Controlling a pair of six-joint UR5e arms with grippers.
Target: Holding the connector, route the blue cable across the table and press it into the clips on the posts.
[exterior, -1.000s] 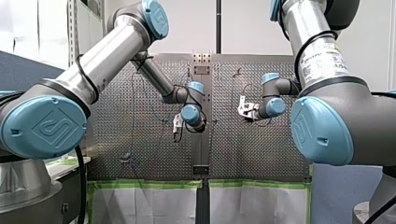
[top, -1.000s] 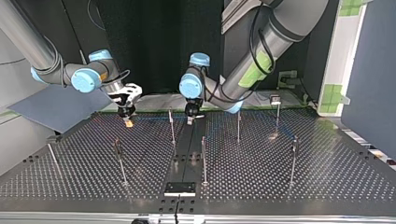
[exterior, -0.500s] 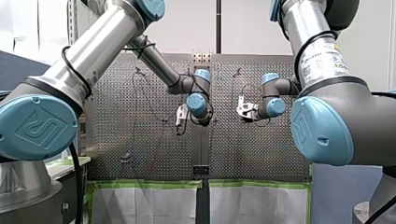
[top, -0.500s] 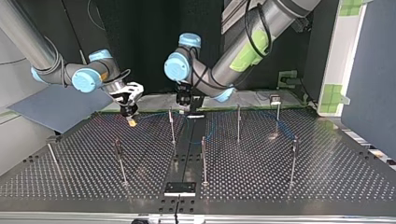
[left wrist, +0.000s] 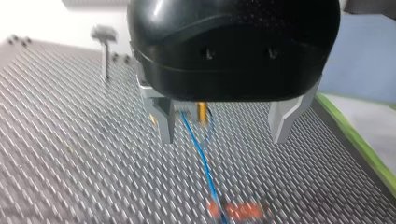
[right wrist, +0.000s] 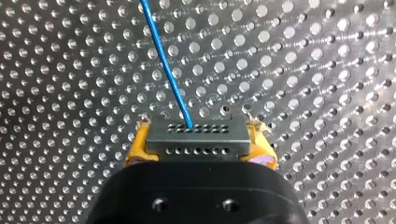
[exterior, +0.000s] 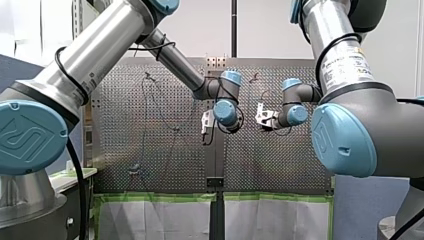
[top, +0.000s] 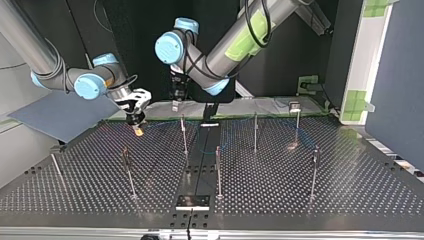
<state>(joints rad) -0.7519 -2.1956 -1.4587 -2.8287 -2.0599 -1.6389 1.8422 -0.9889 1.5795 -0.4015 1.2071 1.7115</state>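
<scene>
Both tools hang over the tabletop point(top: 300, 200), which is full of small holes. The robot's right tool point(right wrist: 201, 145) pinches the connector point(right wrist: 196, 133) between its yellow pads point(right wrist: 139, 147). The connector is a small grey block with rows of tiny holes. It sits right at the tip of the right tool, with one pad on each side. The blue cable point(right wrist: 166, 60) comes out of the connector's far side and runs away ahead of the tool, over the holes. It cannot be told whether the connector touches the tabletop.

The robot's left tool point(left wrist: 223, 139) is spread wide. Its two metal fingers point(left wrist: 166, 123) hold nothing. The cable runs under it, closer to one finger than the other, and bends in a small curl just under the tool. Farther along the cable is an orange blur, too fuzzy to name. A post point(left wrist: 105, 49) with a little clip point(left wrist: 104, 32) on top stands off to the side, past that same finger.

In the top view the left tool is higher up than the right tool and near it, over the edge of the tabletop nearest the arms. The right tool is low, close to the tabletop. Thin posts point(top: 218, 172) stand around both tools. The cable shows faintly between the posts nearest the left tool.
</scene>
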